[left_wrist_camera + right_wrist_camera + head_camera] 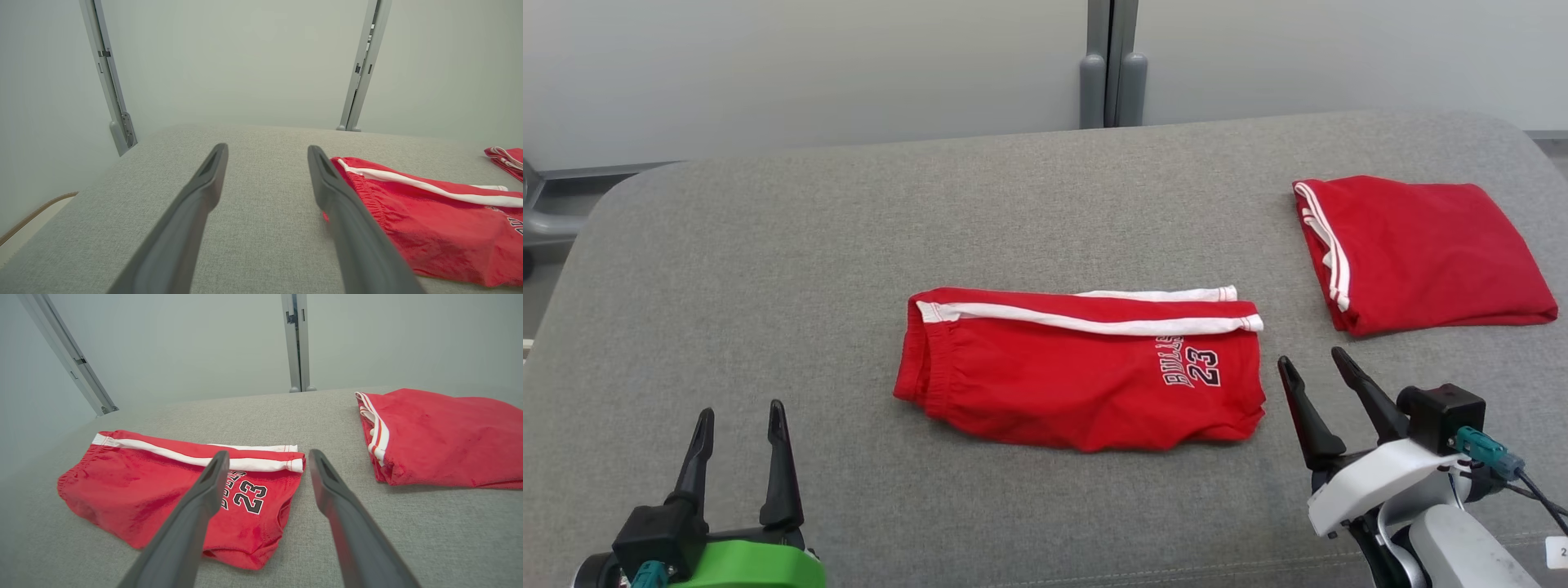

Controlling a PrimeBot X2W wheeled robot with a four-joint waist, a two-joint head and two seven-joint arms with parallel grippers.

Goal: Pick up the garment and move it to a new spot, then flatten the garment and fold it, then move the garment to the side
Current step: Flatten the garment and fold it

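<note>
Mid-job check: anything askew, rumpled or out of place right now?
Nothing serious. The folded shorts lie flat, centred; one white-trimmed layer peeks past their far edge. The second red garment sits folded at the right.

Bright, even light — soft shadows (wrist views distorted).

Left wrist view's edge crops the shorts (429, 228).

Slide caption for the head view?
Folded red shorts lie between open left claw and open right claw; another folded red garment sits far right.
</note>
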